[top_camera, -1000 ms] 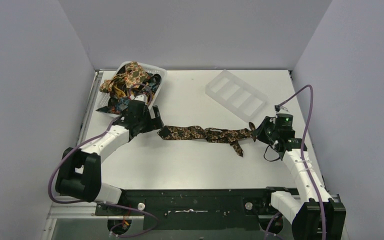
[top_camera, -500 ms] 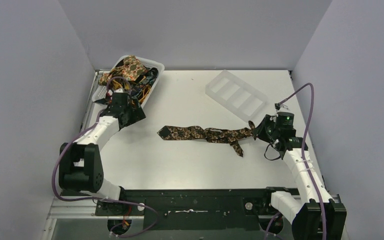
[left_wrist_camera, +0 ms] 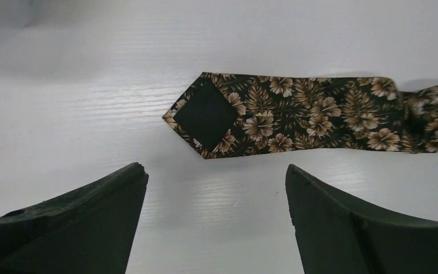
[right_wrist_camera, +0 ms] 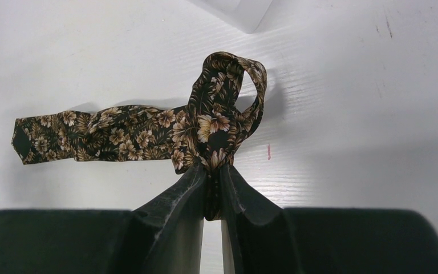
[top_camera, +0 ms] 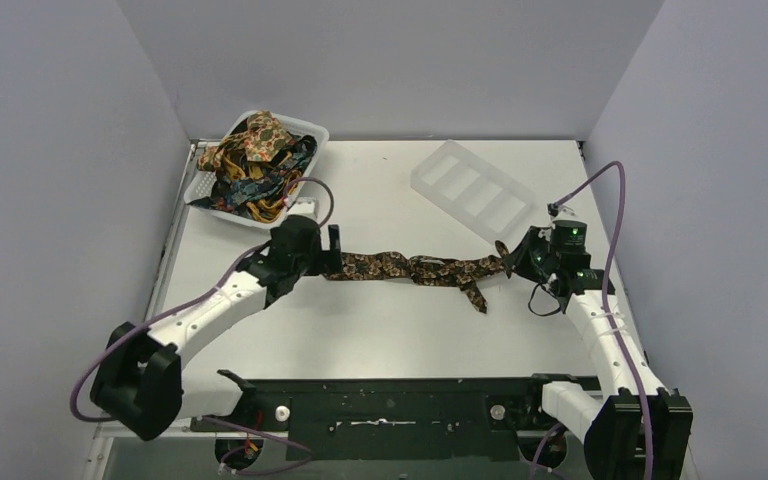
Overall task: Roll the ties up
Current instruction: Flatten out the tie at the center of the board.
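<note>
A dark brown floral tie lies stretched across the middle of the table. Its pointed wide end lies just ahead of my left gripper, which is open and empty; the tip shows beyond the left fingers. My right gripper is shut on the tie's other end, where the fabric bunches into a loop above the fingers. The narrow tail sticks out toward the front. More ties in orange-tan, navy and yellow are heaped in the white basket.
A clear plastic compartment tray lies at the back right, just behind the right gripper. The white basket stands at the back left corner, behind the left arm. Grey walls close in the table on three sides.
My left arm has swung from the basket back to the right and now sits at the tie's wide end. The right gripper and the tie have hardly moved.
</note>
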